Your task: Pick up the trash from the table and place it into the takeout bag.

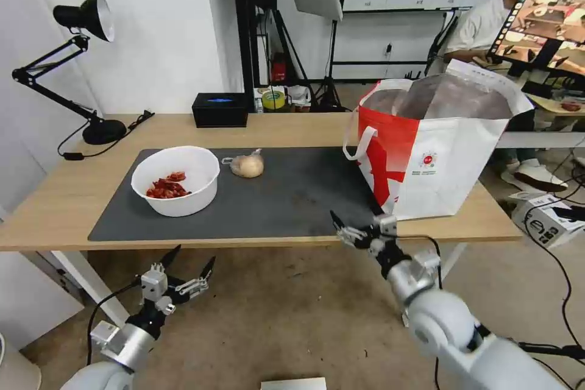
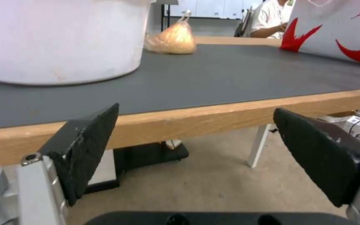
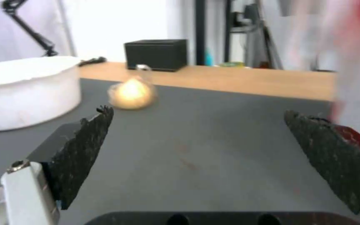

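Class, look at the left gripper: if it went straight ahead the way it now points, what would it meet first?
Probably the table's front edge: the open left gripper sits below the tabletop, facing that wooden edge. The white bowl lies beyond; depth is uncertain.

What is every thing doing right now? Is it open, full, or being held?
white bowl: upright on the mat, red scraps inside.
clear bag with beige lump: lying on the mat, untouched.
takeout bag: standing upright, top open.
left gripper: open, empty, below the table edge.
right gripper: open, empty, at the mat's front edge beside the takeout bag.
desk lamp: off.
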Motion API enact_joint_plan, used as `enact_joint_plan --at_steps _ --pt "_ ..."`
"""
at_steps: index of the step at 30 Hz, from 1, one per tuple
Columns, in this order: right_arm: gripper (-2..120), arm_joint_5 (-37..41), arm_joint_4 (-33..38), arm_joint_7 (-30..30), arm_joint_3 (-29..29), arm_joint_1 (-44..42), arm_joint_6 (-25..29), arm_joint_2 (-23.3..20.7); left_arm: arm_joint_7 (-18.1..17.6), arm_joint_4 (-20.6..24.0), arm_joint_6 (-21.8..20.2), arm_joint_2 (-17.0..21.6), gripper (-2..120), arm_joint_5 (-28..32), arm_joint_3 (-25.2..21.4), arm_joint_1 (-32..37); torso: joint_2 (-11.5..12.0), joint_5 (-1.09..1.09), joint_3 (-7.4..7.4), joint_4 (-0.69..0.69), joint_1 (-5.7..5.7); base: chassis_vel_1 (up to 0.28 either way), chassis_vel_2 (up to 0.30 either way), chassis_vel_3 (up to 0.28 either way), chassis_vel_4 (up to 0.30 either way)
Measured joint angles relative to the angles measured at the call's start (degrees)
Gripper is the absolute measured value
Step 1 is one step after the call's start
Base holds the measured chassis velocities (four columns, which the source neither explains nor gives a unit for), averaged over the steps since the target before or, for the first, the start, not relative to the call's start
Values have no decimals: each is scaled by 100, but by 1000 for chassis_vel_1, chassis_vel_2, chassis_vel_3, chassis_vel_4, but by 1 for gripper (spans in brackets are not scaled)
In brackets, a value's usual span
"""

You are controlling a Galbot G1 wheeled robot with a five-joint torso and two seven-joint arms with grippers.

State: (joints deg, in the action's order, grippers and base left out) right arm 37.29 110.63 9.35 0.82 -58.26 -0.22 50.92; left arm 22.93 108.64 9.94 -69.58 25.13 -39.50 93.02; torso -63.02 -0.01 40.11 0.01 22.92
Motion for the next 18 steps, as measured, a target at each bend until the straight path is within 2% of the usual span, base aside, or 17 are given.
enact_joint_plan --at_steps 3,5,9,13,18 --pt "100 73 -168 -26 277 386 -16 48 -2 -20 -1 3 100 1 2 -21 0 1 0 0 0 0 0 0 0" --pt "100 203 -524 -42 735 979 -26 194 -7 -53 -2 4 100 2 2 -51 0 0 0 0 0 0 0 0 0" --pt "100 289 -923 -58 1076 1506 -27 385 -9 -74 -3 3 100 3 -10 -59 0 0 0 -1 0 0 0 0 0" --pt "100 456 -2026 -120 1718 2740 -30 1020 -8 -129 -3 37 100 23 -84 -64 0 0 0 0 1 0 0 0 0" --pt "100 635 -2522 -84 1959 3270 -237 1443 -7 -133 -3 67 100 93 -134 -71 0 -1 0 0 0 0 0 0 0"
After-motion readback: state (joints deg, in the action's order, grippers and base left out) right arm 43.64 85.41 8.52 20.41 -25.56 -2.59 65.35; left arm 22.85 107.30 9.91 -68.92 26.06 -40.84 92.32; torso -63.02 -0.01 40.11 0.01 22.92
